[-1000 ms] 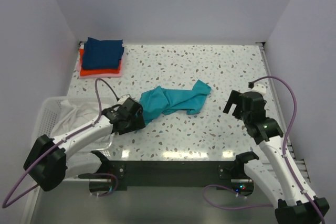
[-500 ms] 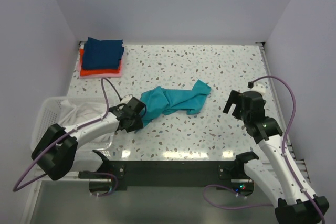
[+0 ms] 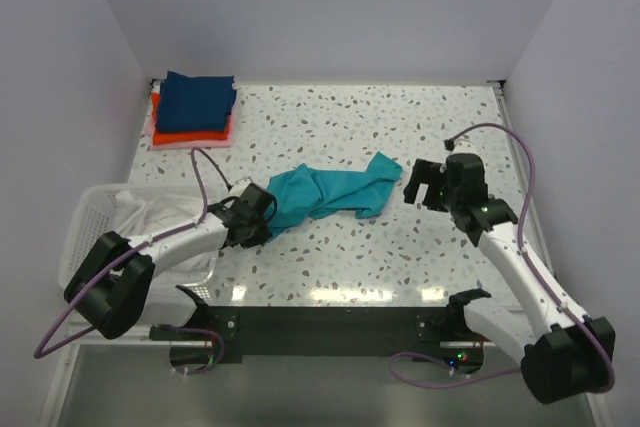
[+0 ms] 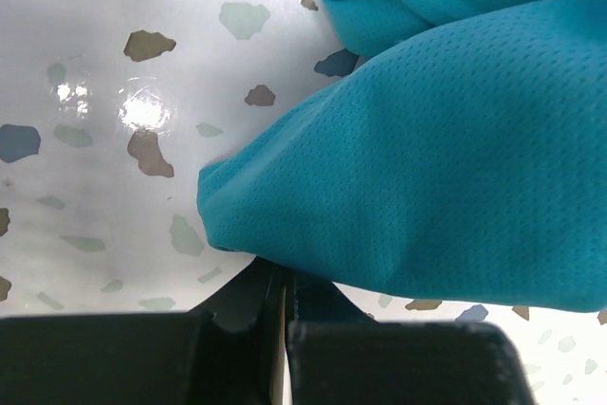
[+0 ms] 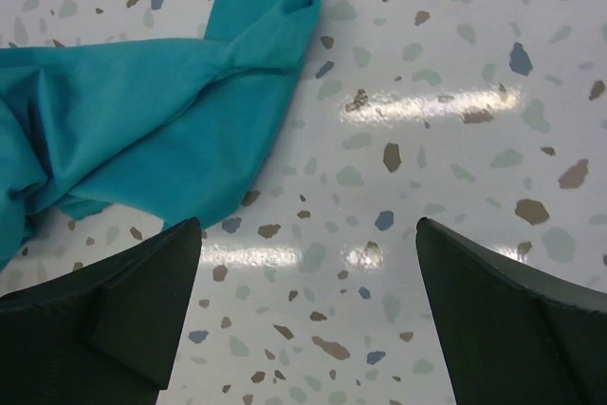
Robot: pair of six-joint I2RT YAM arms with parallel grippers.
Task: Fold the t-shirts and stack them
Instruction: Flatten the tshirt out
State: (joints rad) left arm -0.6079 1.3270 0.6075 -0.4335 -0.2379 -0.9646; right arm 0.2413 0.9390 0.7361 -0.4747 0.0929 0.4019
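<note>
**Teal t-shirt (image 3: 325,192): second arm moving in for the spread**

Location: the shirt lies bunched and unfolded at the middle of the speckled table (image 3: 420,117).

Left gripper (image 3: 264,217): at the shirt's left end, jaws pressed almost together with the hem pinched between them. Its position has barely shifted.

Right gripper (image 3: 416,188): over the last second it has travelled left from the table's right side. It now stands just beside the shirt's right end, jaws spread wide, holding nothing.

Assessment: a two-handed pick to flatten the shirt appears to be in preparation. Folding has not started.

The folded shirts (image 3: 193,107), navy blue on top, sit stacked at the far-left corner.
</note>
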